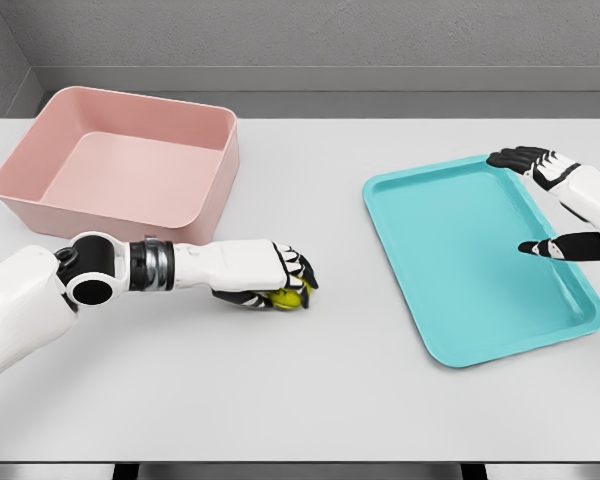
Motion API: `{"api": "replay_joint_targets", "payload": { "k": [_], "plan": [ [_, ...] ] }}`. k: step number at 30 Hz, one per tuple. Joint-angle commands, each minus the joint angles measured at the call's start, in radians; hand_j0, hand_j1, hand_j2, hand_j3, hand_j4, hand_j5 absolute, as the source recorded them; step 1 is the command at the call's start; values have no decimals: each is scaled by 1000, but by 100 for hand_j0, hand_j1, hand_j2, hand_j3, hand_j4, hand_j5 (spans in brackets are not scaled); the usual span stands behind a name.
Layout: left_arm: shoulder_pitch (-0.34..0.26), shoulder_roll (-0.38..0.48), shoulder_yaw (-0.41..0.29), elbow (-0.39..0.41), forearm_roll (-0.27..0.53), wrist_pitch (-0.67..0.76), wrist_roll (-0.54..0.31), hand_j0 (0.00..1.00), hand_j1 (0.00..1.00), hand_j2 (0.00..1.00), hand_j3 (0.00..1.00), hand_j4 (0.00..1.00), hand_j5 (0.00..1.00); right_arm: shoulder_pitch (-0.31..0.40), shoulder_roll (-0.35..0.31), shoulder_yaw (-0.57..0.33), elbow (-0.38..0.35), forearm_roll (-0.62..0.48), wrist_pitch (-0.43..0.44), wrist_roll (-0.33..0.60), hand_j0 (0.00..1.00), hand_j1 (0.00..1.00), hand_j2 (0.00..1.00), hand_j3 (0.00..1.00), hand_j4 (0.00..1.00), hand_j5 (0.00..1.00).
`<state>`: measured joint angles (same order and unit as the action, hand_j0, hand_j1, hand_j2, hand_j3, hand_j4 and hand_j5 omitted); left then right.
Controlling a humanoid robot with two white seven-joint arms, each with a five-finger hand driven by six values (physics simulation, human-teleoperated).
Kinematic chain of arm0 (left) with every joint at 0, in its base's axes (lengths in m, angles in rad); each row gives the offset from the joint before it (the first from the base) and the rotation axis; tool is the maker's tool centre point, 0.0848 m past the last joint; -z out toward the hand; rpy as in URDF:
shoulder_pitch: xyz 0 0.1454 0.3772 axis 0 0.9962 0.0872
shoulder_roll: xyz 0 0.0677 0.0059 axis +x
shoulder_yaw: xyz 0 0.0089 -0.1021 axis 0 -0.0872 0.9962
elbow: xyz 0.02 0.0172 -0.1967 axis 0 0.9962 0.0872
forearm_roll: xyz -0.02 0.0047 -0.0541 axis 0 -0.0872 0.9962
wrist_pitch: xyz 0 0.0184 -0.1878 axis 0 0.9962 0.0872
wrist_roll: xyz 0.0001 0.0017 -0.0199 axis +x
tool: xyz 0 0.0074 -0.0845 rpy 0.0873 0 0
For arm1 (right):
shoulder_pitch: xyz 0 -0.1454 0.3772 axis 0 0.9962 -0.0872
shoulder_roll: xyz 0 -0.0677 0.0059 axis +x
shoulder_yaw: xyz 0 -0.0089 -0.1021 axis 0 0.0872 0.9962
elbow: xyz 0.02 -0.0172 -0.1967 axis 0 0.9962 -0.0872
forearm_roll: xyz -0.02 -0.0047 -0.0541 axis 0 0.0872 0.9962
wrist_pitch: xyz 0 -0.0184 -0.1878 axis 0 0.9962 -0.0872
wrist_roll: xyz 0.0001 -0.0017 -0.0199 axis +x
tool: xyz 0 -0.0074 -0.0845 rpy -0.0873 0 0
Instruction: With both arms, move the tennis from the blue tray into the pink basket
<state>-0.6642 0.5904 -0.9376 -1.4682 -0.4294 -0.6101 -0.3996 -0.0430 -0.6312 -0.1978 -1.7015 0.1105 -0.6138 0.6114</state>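
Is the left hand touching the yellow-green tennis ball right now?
Touching. The head view shows the left hand with fingers curled around the yellow-green tennis ball, no gap visible.

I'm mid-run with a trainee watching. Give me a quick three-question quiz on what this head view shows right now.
1. True or false: the tennis ball lies in the blue tray.
2. Which hand grasps the ball: A) left hand, B) right hand?
3. What is inside the pink basket?

Key
1. False. It is over the table, between basket and tray.
2. A; its fingers are curled around the ball, while the right hand hangs open over the tray.
3. Nothing visible.
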Motion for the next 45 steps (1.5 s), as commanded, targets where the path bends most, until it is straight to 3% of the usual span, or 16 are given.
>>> {"api": "replay_joint_targets", "payload": {
  "k": [1,8,15,35,40,45],
  "plan": [
    [0,0,-1,0,-2,-1,-5,54,54,54,54,54,54,0,-1,0,0,-8,3,-1,100,100,100,100,100,100],
    [-28,12,2,-18,14,-1,-5,55,55,55,55,55,55,0,-2,0,0,-8,3,-1,100,100,100,100,100,100],
    [-52,66,26,-92,46,-1,-5,55,55,55,55,55,55,2,-2,0,-1,-9,3,-1,100,100,100,100,100,100],
    [-110,180,129,-92,133,-1,-5,56,56,56,56,56,56,2,-2,0,0,-9,3,-1,100,100,100,100,100,100],
    [-118,235,189,-54,179,-1,-5,56,56,56,56,56,56,2,-2,0,-1,-9,3,-1,100,100,100,100,100,100],
    [-126,256,252,91,212,-1,-5,56,56,56,56,56,56,3,-4,-2,0,-9,3,-1,100,100,100,100,100,100]
  ]
}}
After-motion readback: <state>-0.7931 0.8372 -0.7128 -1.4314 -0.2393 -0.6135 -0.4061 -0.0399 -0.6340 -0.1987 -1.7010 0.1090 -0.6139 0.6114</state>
